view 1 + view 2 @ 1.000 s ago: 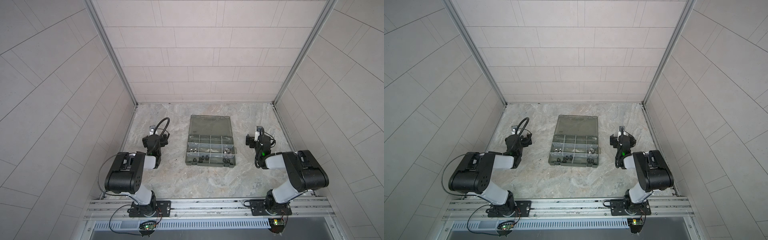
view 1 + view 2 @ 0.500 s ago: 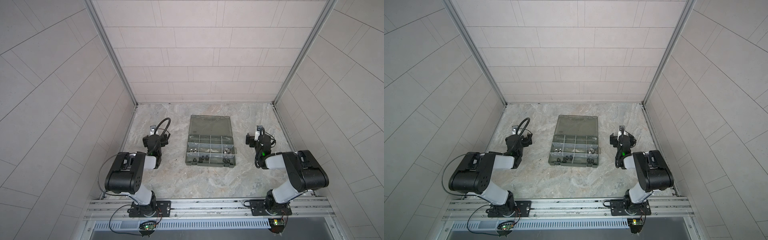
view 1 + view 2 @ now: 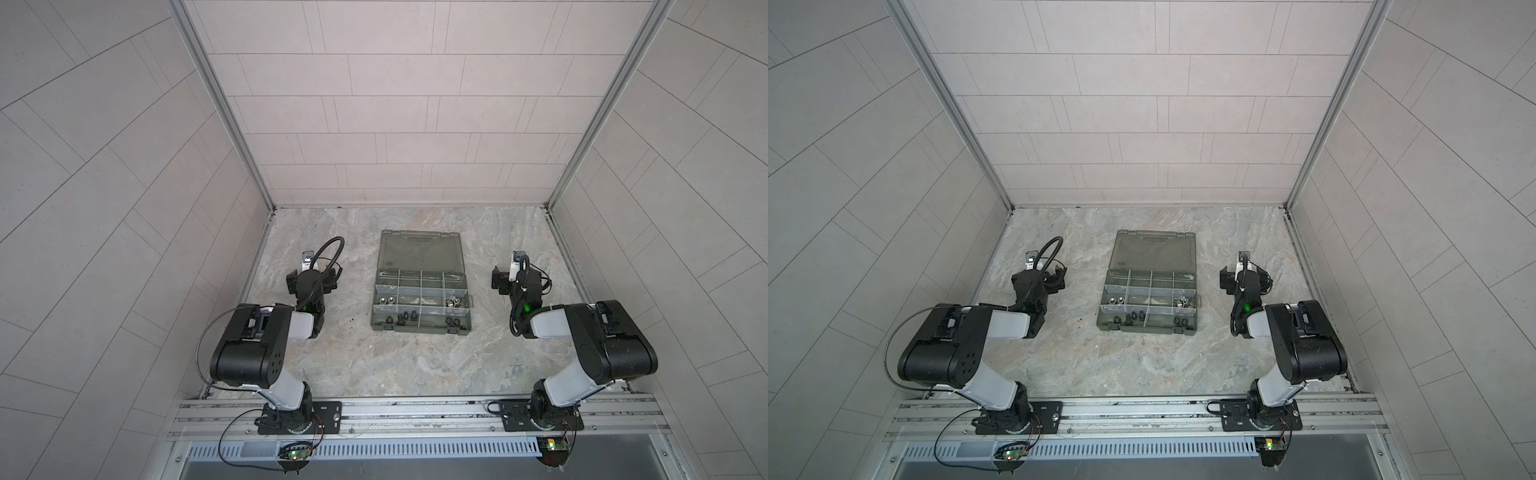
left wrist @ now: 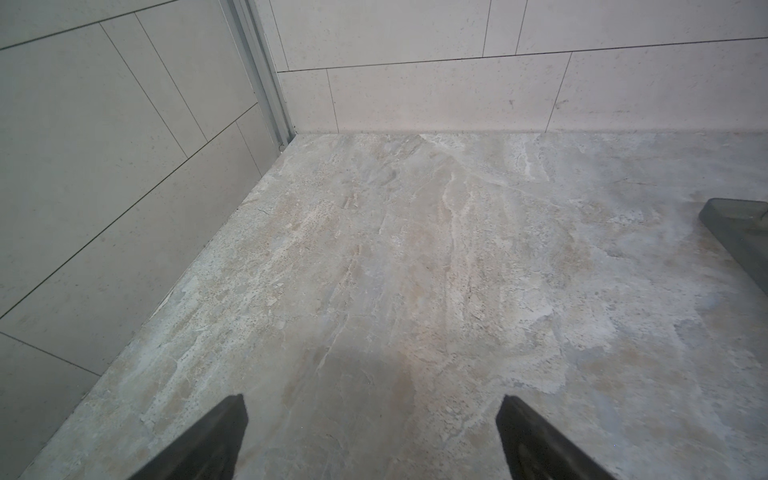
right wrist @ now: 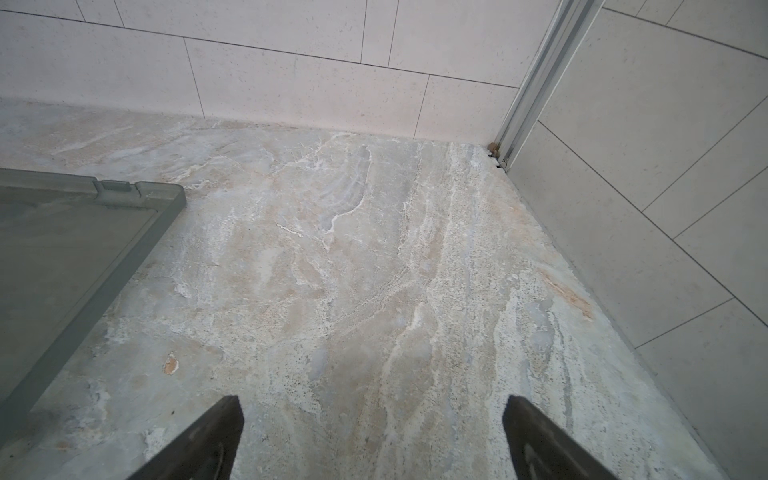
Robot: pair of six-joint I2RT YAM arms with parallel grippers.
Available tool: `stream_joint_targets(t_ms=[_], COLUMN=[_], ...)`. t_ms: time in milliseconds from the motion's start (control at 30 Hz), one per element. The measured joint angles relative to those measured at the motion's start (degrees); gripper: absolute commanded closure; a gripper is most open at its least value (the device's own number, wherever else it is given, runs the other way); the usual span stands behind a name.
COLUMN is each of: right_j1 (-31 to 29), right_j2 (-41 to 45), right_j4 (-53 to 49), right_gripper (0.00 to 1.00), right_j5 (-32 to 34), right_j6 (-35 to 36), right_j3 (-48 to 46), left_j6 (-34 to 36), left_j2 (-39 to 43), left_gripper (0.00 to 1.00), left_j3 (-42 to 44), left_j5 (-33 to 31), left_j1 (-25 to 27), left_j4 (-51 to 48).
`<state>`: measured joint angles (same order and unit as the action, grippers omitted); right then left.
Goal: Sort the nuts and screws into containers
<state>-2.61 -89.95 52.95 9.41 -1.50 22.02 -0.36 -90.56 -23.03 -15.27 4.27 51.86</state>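
Looks finished: screws (image 3: 401,319) lie in the case (image 3: 420,249) at its 7 o'clock cell, nuts (image 3: 453,301) in other cells, and nothing is clearly loose on the surface (image 3: 415,365). Left fingers (image 4: 216,440) at 9 o'clock of the case and right fingers (image 5: 208,440) at 3 o'clock are spread and empty.

Grey-green case (image 5: 62,249), veined floor (image 5: 374,270)
Between the black fingers (image 5: 208,444) the floor was beige-grey with white veins; beside one finger the case was translucent grey-green.

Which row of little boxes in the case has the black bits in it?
The front row, farthest from the lid. The middle row holds only shiny silver nuts, and the back row beside the lid looks empty.
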Motion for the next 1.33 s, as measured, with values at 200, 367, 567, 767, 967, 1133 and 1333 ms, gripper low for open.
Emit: stream_joint_targets(t_ms=[200,367,567,767,967,1133,1333], right_j1=[0.0,0.0,0.0,0.0,0.0,0.0,0.0], right_j2=[0.0,0.0,0.0,0.0,0.0,0.0,0.0], right_j4=[0.0,0.0,0.0,0.0,0.0,0.0,0.0], right_gripper=[0.01,0.01,0.01,0.01,0.01,0.01,0.01], right_j5=[0.0,0.0,0.0,0.0,0.0,0.0,0.0], right_j6=[0.0,0.0,0.0,0.0,0.0,0.0,0.0], right_j3=[0.0,0.0,0.0,0.0,0.0,0.0,0.0], left_j6=[0.0,0.0,0.0,0.0,0.0,-0.1,-0.1], left_j2=[0.0,0.0,0.0,0.0,0.0,-0.7,-1.0], left_gripper=[0.00,0.00,0.00,0.00,0.00,0.00,0.00], left_j3=[0.0,0.0,0.0,0.0,0.0,0.0,0.0], left_j5=[0.0,0.0,0.0,0.0,0.0,1.4,2.5], left_j1=[0.0,0.0,0.0,0.0,0.0,-0.7,-1.3], left_j4=[0.0,0.1,0.1,0.1,0.1,-0.3,-1.2])
